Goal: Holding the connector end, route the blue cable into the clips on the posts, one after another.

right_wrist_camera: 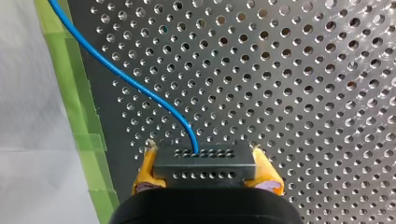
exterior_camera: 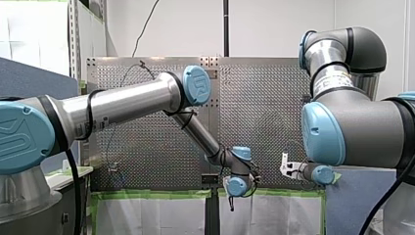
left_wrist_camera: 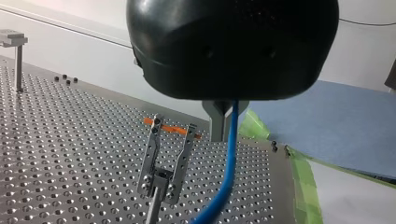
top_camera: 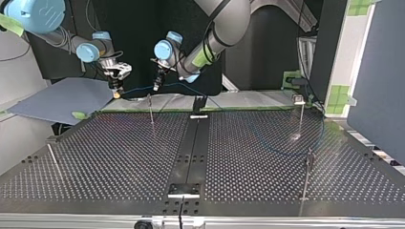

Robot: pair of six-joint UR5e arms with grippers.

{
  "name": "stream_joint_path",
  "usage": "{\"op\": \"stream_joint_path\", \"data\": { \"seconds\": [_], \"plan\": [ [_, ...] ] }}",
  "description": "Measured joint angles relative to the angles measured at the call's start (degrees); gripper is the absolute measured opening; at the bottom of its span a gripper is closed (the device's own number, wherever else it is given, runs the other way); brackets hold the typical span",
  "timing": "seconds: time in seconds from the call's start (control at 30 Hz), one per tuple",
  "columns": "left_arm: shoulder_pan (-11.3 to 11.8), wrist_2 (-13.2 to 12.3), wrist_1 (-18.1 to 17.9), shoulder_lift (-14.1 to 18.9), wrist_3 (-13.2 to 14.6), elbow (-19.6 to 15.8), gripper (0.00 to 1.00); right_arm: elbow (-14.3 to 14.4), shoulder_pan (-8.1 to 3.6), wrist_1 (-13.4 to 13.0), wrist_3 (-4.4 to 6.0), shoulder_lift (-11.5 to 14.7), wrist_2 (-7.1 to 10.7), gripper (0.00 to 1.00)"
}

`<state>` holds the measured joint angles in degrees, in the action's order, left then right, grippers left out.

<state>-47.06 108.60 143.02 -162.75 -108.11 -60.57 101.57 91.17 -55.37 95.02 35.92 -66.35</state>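
**Front view.** My left gripper and my right gripper are near each other, at the lower edge of the perforated table. I cannot tell either grip here.

**Top view.** The blue cable spans between the two grippers, passing the top of a post. Its remainder lies looped on the table at the view's right.

**Left wrist view.** The metal fingers are closed on the cable. The clip stands just beside the cable, apart from it.

**Right wrist view.** The yellow pads clamp the black connector. The cable leaves the connector and runs over the table.
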Motion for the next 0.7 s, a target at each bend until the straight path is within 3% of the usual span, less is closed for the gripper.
{"op": "stream_joint_path", "data": {
  "seconds": [0.43,0.7],
  "plan": [
    [0.47,-0.02,1.93,0.02,-0.04,2.4,0.0,-2.55,-0.55,2.28,-0.24,0.04,0.26,0.0],
    [1.5,-0.37,2.27,0.03,-0.06,3.15,0.0,-3.62,-0.31,2.77,-0.38,0.04,1.74,0.0]
  ]
}}
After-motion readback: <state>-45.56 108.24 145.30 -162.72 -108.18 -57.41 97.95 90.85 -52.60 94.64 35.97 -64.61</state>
